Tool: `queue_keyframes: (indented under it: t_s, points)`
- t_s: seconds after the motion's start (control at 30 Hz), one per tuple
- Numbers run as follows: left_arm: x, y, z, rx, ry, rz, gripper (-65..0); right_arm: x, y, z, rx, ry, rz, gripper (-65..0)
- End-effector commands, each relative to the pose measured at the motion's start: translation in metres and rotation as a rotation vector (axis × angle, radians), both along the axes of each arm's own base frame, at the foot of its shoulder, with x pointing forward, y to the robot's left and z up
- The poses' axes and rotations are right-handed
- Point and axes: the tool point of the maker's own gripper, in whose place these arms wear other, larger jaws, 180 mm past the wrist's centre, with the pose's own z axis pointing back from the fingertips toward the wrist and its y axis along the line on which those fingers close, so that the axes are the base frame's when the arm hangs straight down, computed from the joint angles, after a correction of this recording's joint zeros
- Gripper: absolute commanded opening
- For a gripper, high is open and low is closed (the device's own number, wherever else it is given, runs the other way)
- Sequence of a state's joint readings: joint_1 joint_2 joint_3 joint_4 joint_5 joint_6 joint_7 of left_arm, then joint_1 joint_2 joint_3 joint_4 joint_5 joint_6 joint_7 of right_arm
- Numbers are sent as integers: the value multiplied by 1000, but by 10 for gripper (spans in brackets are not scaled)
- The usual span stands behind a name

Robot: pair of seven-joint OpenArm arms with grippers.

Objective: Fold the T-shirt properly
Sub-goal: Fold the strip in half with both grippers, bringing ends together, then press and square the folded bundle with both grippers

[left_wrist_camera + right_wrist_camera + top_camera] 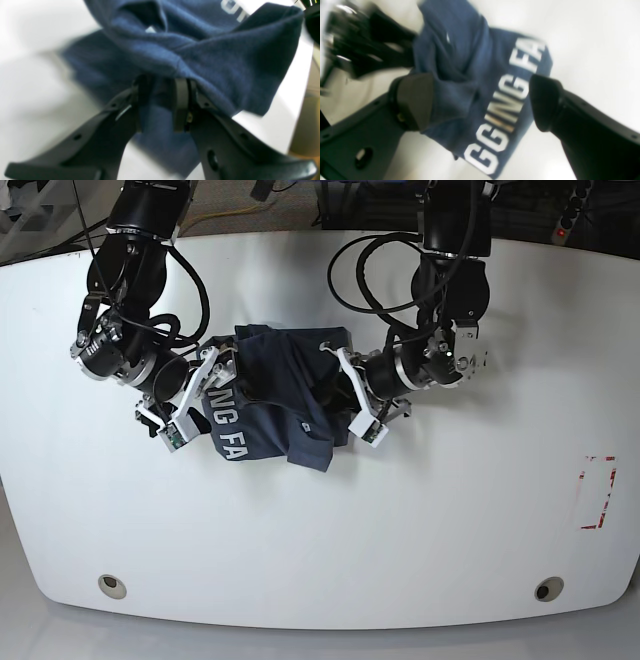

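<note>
The T-shirt, dark slate-blue with white capitals, lies bunched on the white table between my two arms. In the left wrist view my left gripper is shut on a raised fold of the T-shirt, and cloth hangs from its fingertips. In the base view the left gripper sits at the garment's right edge. My right gripper stands wide open over the T-shirt, straddling the printed letters, both pads above the cloth. In the base view the right gripper is at the left edge.
A red tape rectangle marks the table's right side. Two round holes sit near the front edge. Cables and black arm links rise behind the shirt. In the right wrist view the left arm's blurred black hardware shows at upper left.
</note>
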State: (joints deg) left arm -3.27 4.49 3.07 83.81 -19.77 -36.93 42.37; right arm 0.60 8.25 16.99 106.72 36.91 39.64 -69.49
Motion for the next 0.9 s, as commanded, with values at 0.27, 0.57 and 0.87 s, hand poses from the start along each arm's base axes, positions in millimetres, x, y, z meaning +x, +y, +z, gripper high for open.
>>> queue_keyframes:
  t_s: [0.27, 0.57, 0.87]
  points:
    - [-12, 57, 33, 103, -148, 12, -504, -37, 75, -26, 50, 88, 240, -75]
    - [-12, 102, 50, 223, -225, 33, -506, -65, 122, -31, 57, 116, 418, -75]
    - [-6, 89, 48, 338, -273, -61, -500, -34, 72, -4, 14, -10, 289, -75]
